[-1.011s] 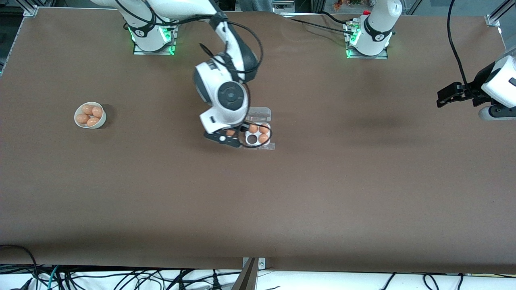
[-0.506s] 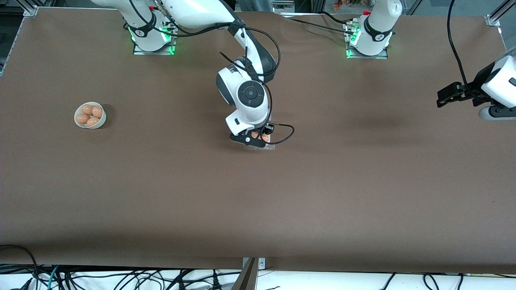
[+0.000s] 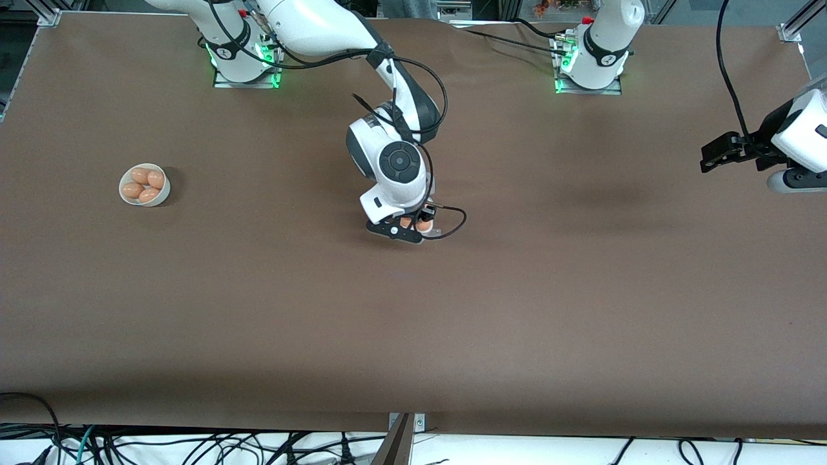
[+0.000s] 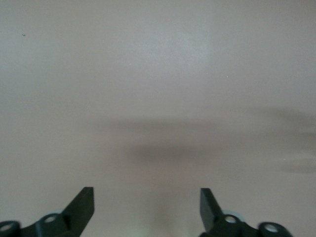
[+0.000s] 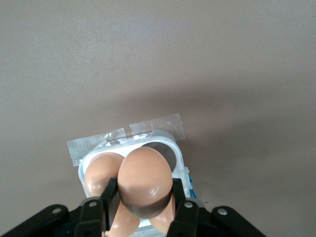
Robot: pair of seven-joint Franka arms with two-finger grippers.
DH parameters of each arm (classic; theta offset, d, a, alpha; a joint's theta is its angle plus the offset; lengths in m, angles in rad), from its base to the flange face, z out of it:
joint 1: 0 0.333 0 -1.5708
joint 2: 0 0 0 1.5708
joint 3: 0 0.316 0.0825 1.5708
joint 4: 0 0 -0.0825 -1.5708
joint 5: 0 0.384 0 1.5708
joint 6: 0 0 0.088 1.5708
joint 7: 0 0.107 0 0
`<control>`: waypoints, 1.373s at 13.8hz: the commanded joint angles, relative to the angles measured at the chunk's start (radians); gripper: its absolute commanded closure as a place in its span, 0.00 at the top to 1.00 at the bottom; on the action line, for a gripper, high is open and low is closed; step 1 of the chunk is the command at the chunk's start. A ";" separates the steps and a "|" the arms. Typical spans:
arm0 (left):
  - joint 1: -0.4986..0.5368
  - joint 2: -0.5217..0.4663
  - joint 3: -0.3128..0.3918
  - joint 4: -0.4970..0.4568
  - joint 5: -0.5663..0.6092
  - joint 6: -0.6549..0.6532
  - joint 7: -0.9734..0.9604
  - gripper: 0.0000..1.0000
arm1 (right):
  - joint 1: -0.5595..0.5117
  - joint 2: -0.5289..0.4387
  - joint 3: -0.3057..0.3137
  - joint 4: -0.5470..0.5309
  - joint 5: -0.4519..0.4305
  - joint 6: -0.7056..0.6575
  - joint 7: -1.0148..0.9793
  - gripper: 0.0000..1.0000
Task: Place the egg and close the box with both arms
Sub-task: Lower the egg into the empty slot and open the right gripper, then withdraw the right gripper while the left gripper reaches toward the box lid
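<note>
Right gripper (image 3: 407,228) clamped on egg (image 5: 145,174), fingers (image 5: 109,191) pressed to both sides of the shell, blunt end of the egg sticking out past the tips. It hangs low over box (image 5: 177,150) near table (image 3: 413,336) centre. In the right wrist view the held egg sits just above the whitish tray, over the dark open cell next to the rim, whether it touches the tray I cannot tell. Second egg (image 5: 101,174) already in the cell beside it, partly hidden by one finger. Tape (image 5: 126,136) strips on the box edge run onto the table. In the front view the box is almost all covered by the arm's wrist, lid position not readable. A black cable (image 3: 452,226) loops out from the wrist at 3 o'clock of the gripper. Bowl (image 3: 145,185) at 9 o'clock of the box, well apart, toward the right arm's end, slightly farther from the camera, four eggs inside. Left gripper (image 3: 707,160) at 3 o'clock of the box, well apart, at the left arm's end, in the air over bare table, waiting, fingers (image 4: 81,207) spread, nothing between them. Green-lit bases (image 3: 245,61) at 12 o'clock, along the table's top edge.
</note>
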 commanded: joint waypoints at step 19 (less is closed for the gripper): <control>-0.004 0.036 -0.087 0.017 -0.152 -0.052 -0.152 0.17 | -0.143 -0.115 -0.261 0.022 0.029 -0.156 -0.486 1.00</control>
